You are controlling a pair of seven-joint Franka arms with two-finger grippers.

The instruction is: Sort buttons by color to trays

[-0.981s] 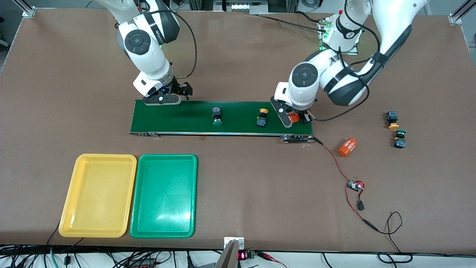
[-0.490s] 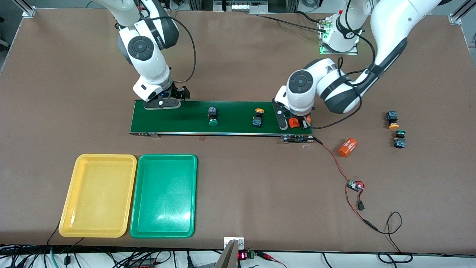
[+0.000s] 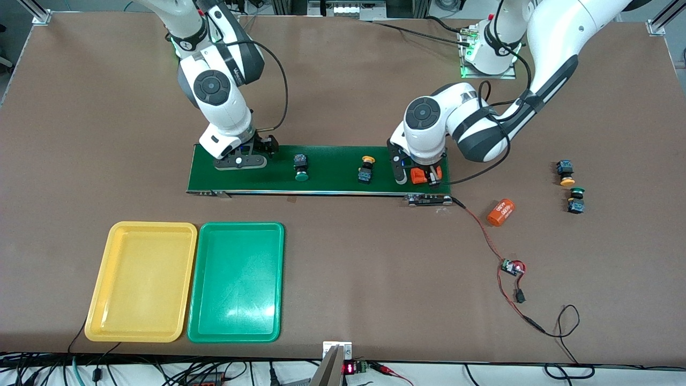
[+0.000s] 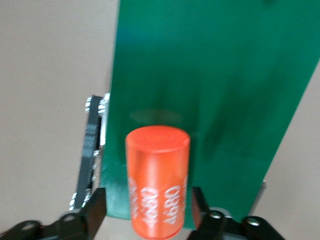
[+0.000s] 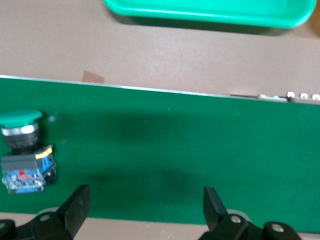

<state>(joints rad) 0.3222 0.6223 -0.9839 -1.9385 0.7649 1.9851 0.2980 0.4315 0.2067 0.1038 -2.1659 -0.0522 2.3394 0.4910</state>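
**Green button closes on the right gripper**

The right gripper, fingers apart and empty, hangs low over the belt at its tray end. The green button lies on the belt just toward the left arm's end, cap pointing at the front camera. The left gripper stands open around an orange cylinder. Both trays are empty.
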